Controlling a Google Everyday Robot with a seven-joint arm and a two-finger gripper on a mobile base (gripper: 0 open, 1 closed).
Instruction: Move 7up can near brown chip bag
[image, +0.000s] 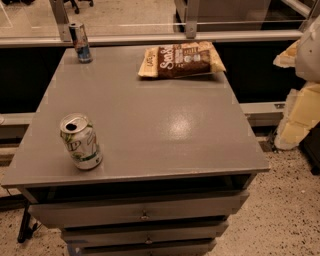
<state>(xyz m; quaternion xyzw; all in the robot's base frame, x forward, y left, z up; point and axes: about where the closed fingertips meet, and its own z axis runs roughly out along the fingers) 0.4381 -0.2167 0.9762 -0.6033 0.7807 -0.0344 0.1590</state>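
The 7up can, white and silver with green markings and an opened top, stands upright near the front left corner of the grey cabinet top. The brown chip bag lies flat at the back of the top, right of centre. The can and the bag are far apart. My gripper is at the right edge of the view with the pale arm, off the table's right side and far from the can. It holds nothing that I can see.
A slim silver, blue and red can stands at the back left corner. A rail with glass panels runs behind the cabinet. Drawers are below the top, over speckled floor.
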